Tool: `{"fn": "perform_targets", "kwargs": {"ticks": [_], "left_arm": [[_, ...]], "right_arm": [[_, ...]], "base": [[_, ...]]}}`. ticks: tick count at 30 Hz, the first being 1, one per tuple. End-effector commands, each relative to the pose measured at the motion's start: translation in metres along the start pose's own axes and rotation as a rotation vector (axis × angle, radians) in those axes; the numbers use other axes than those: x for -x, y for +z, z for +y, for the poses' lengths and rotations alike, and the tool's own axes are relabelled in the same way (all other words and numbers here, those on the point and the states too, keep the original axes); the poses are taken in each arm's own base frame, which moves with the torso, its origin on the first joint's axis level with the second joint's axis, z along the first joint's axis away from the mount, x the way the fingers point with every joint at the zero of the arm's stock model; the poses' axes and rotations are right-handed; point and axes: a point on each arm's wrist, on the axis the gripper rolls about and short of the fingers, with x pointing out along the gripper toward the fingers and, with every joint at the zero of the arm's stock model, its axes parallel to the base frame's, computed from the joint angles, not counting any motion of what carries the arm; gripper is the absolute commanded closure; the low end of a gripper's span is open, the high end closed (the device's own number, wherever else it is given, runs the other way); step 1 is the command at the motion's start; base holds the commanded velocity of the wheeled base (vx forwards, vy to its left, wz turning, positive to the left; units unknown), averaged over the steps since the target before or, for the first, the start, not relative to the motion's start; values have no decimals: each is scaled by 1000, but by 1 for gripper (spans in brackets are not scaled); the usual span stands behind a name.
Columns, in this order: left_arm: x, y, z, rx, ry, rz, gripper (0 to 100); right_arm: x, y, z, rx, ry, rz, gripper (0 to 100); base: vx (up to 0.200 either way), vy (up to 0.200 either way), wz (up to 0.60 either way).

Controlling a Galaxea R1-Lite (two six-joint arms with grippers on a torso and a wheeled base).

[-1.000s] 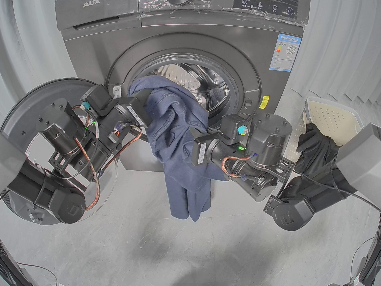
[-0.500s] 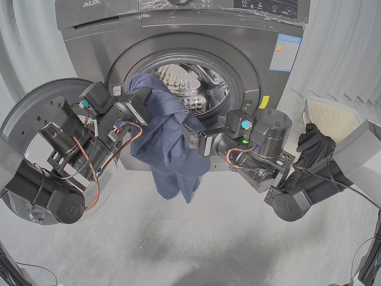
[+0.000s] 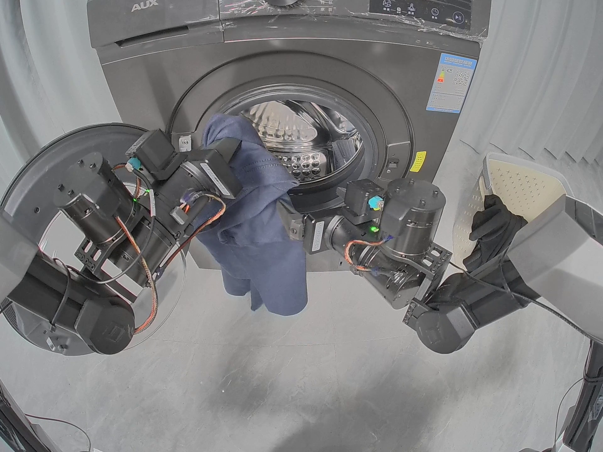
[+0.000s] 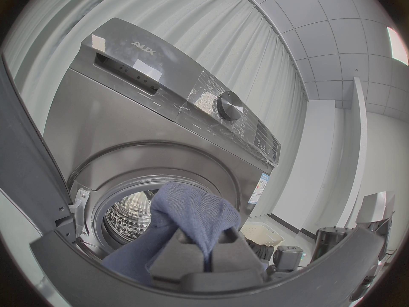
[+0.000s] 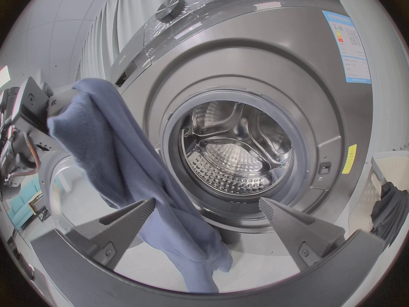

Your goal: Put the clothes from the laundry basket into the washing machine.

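A dark blue garment (image 3: 257, 221) hangs in front of the left part of the washing machine's (image 3: 282, 51) round opening, its lower end dangling above the floor. My left gripper (image 3: 229, 149) is shut on its top fold (image 4: 191, 209) beside the opening's left rim. Just below the opening's lower rim is my right gripper (image 3: 286, 215), open, its fingers spread wide (image 5: 206, 201). The cloth (image 5: 128, 167) drapes past one finger (image 5: 128, 218). The steel drum (image 5: 230, 150) lies straight ahead. A black garment (image 3: 496, 227) hangs over the white laundry basket's rim (image 3: 527, 183) at right.
The washer door (image 3: 56, 158) stands swung open at left, behind my left arm. The basket (image 5: 392, 167) sits close to the washer's right side. Grey floor lies bare below the hanging cloth. Curtains line the room behind the machine.
My right gripper has let go of the blue garment and shifted left. The cloth has swung left off the middle of the opening, and its hanging end sits higher. The left gripper has barely moved.
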Motion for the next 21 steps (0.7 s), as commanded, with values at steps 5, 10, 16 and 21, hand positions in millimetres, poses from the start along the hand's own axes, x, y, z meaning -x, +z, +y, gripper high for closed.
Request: {"fn": "perform_targets", "kwargs": {"ticks": [5, 10, 16, 21], "left_arm": [[-1, -3, 3, -2, 9, 8, 100], [-1, -3, 3, -3, 9, 6, 100], [-1, -3, 3, -3, 9, 8, 100], [-1, -2, 3, -1, 7, 5, 100]], "right_arm": [[26, 4, 23, -10, 67, 27, 0], [35, 5, 23, -8, 75, 39, 0], [40, 4, 36, -14, 120, 38, 0], [35, -4, 51, -18, 166, 40, 0]], "base": [[0, 0, 0], [0, 0, 0], [0, 0, 0], [0, 0, 0]]}}
